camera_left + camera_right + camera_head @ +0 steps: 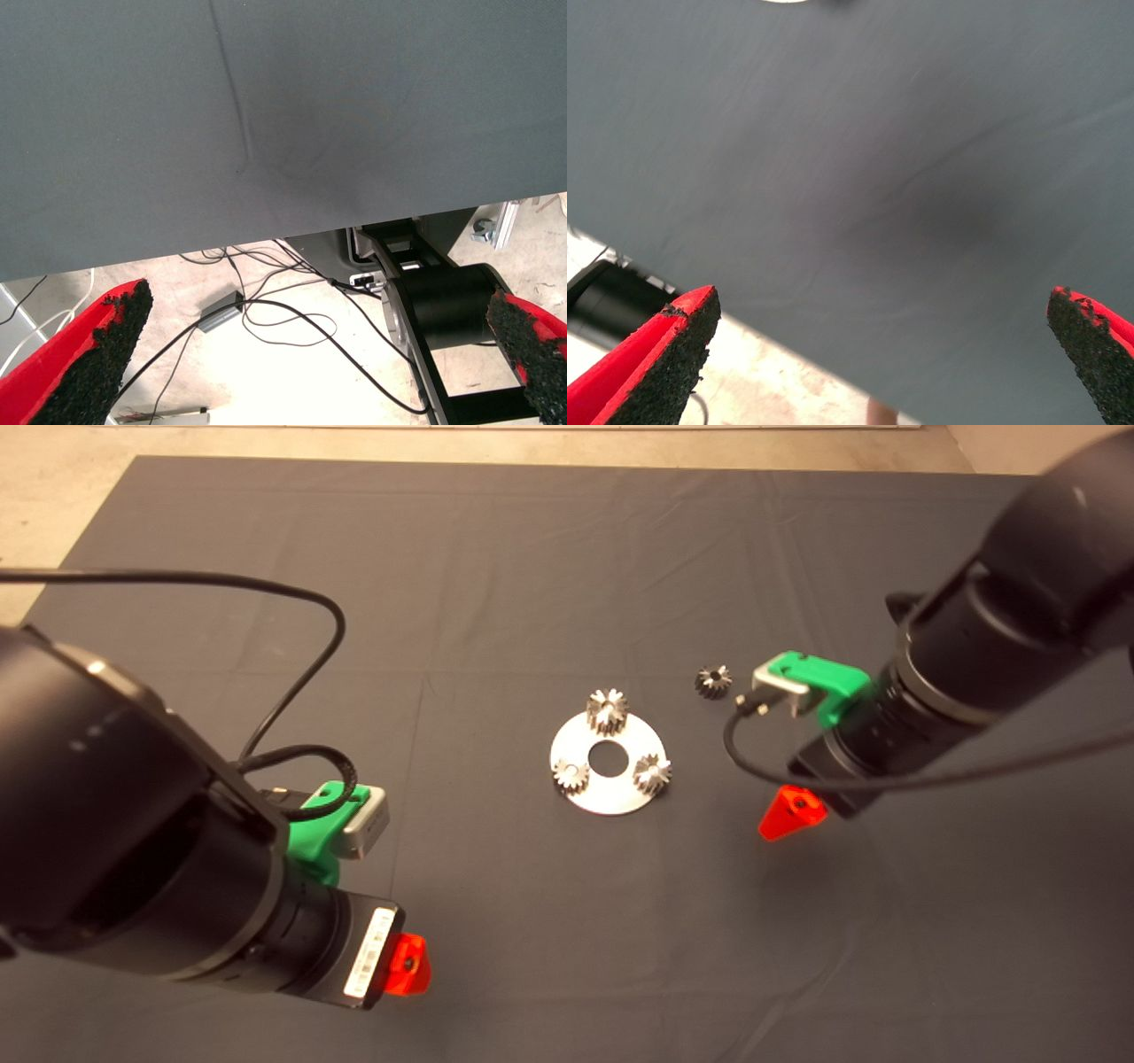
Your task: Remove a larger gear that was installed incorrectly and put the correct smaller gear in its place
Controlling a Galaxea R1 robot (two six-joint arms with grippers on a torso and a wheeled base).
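A round steel plate [611,797] with a centre hole lies mid-mat and carries three steel gears. The gear at its far edge, the larger gear [608,710], looks widest, with flared teeth. Two small gears [572,775] [652,772] sit on the near side. The smaller gear [713,682], darker, lies loose on the mat to the right of the plate. My right gripper [791,813] hovers right of the plate, open and empty [881,301]. My left gripper [409,964] hangs at the mat's near left, open and empty [319,301].
The dark mat [496,584] is wrinkled and bare beyond the plate. The left wrist view shows the mat's edge with the floor, loose cables [266,310] and a black robot base [443,310] below. A cable [753,762] loops from the right wrist.
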